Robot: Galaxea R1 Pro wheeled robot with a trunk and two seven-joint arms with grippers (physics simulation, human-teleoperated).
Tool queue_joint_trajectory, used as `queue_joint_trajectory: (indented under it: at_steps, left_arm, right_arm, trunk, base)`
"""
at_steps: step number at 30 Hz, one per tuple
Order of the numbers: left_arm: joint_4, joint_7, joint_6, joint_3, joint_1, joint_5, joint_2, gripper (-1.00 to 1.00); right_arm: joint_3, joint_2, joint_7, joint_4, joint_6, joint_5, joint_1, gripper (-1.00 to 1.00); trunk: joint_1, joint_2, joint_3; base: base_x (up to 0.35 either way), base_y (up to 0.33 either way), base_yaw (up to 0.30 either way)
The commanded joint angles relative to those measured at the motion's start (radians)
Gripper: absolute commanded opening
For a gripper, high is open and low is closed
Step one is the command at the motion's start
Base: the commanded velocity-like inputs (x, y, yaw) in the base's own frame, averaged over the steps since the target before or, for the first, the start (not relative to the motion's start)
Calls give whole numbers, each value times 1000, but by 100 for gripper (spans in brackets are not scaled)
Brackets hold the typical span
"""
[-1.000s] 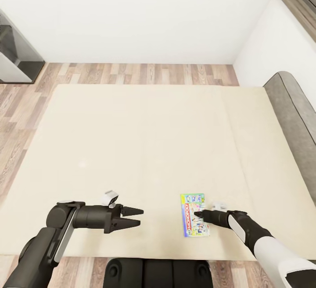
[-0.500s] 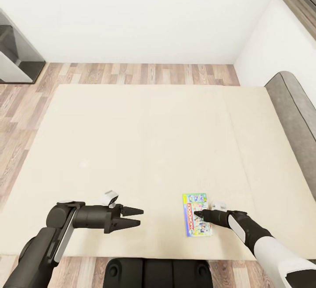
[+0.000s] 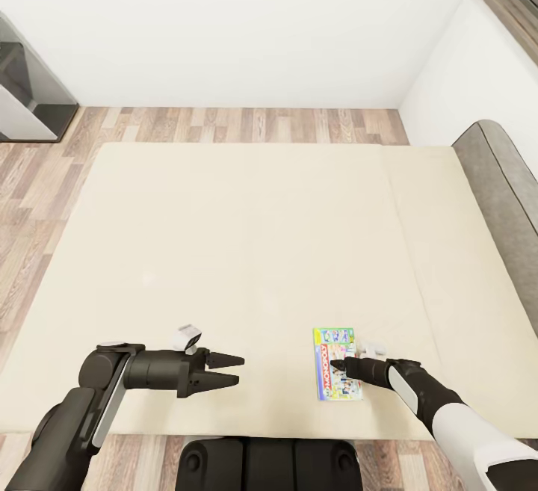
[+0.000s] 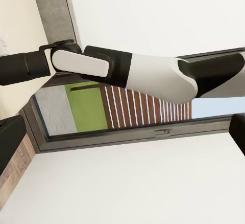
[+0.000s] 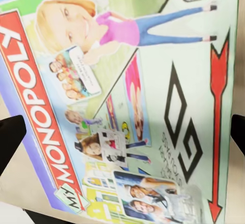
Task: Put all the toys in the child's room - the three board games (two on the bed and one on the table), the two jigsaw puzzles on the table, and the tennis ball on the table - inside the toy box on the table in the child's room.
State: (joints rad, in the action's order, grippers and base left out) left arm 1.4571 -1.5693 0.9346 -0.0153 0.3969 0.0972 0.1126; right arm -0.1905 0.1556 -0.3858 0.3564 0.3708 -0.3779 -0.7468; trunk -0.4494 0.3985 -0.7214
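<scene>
From the head camera, the bed (image 3: 224,252) spreads wide and beige, its grey headboard (image 3: 501,177) at the right. One board game (image 3: 338,363) (green-edged, with a red "Monopoly" banner) lies flat on the mattress near the robot's edge. The right gripper (image 3: 338,365) reaches over the box from its right side, its dark fingertips above the box's printed top; whether the jaws are spread or closed cannot be told here. The left gripper (image 3: 232,371) hovers well apart to the left over bare mattress, its two fingers parted, holding nothing.

The left wrist camera looks across at the right arm (image 4: 132,73) in front of a grey-framed window (image 4: 127,116).

In the right wrist view, the board game (image 5: 127,101) lies close beneath, and dark fingertips (image 5: 10,139) show at opposite edges of the picture, spread wide with the box between them.
</scene>
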Motion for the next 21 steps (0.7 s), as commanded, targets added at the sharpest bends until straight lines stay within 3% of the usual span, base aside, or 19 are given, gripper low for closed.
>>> queue_joint_trajectory:
  at_steps: [1, 10, 21]
  left_arm:
    - [0, -2, 11, -2, 0, 2, 1, 100]
    - [0, -2, 12, -2, 0, 2, 1, 100]
    - [0, -2, 12, -2, 0, 2, 1, 100]
  right_arm:
    - [-4, 1, 0, 2, 5, -6, 0, 100]
    - [-4, 0, 1, 1, 5, -6, 0, 100]
    - [-8, -25, -1, 1, 5, -4, 0, 100]
  trunk:
    - [-1, 2, -1]
    - [-1, 2, -1]
    - [-1, 2, -1]
  base:
    - [0, 0, 0]
    - [0, 28, 0]
    - [0, 35, 0]
